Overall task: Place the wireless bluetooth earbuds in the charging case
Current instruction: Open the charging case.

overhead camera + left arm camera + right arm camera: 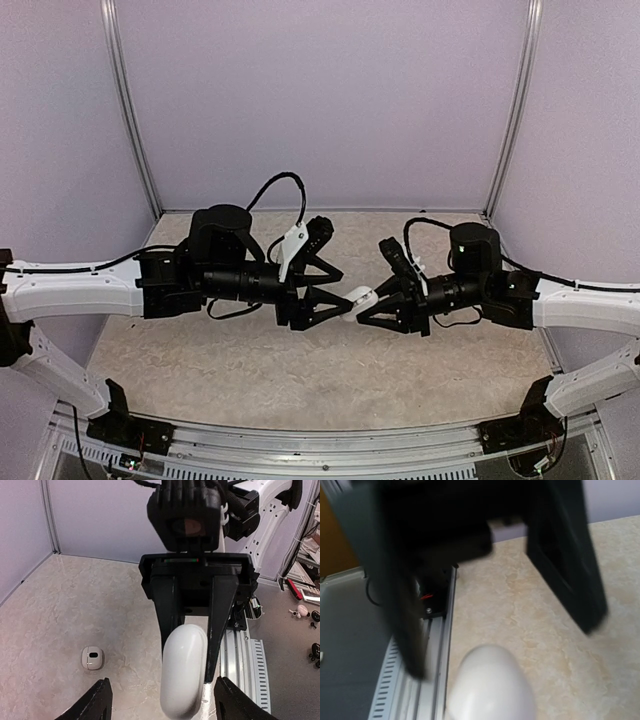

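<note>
The right gripper [372, 300] has its jaws closed on a smooth white oval object [182, 680], gripping it near one end so the rounded free end sticks out towards the left arm. The left gripper [345, 288] faces it with its jaws spread wide, one on each side of that free end and not touching it. This looks like a mid-air pass between the arms. To do it well, the left jaws should be centred on the oval, pushed far enough along to catch its flatter flanks rather than the curved tip, and closed squarely. The right should let go only once that hold is firm, since glossy rounded plastic is likely to squirt out of a skewed pinch. The charging case [93, 658] lies by itself on the worktop [60, 605], well apart from both grippers and apparently closed. I cannot make out the earbuds in any view, so the insertion appears not yet begun.
</note>
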You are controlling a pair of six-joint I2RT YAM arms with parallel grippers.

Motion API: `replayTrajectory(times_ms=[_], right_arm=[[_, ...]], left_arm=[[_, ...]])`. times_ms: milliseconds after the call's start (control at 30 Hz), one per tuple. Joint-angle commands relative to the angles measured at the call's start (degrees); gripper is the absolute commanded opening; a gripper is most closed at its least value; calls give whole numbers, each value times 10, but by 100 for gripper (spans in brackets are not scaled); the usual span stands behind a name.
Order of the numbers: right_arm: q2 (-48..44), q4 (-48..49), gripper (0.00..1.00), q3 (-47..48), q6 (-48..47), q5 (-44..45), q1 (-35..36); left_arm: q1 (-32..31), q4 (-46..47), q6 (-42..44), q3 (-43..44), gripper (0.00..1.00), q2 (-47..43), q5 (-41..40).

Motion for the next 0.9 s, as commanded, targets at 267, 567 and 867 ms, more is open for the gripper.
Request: replayTrajectory(times_ms=[267, 567, 867], right_arm=[[-27, 36, 0, 2, 3, -41, -3], [-28, 33, 0, -1, -8, -39, 0], [-24, 30, 0, 3, -8, -20, 3]], left_arm=[[0, -16, 16, 20, 66, 15, -59], [30, 2, -6, 5, 60, -12, -33], [40, 20, -10, -14, 61, -25, 4]])
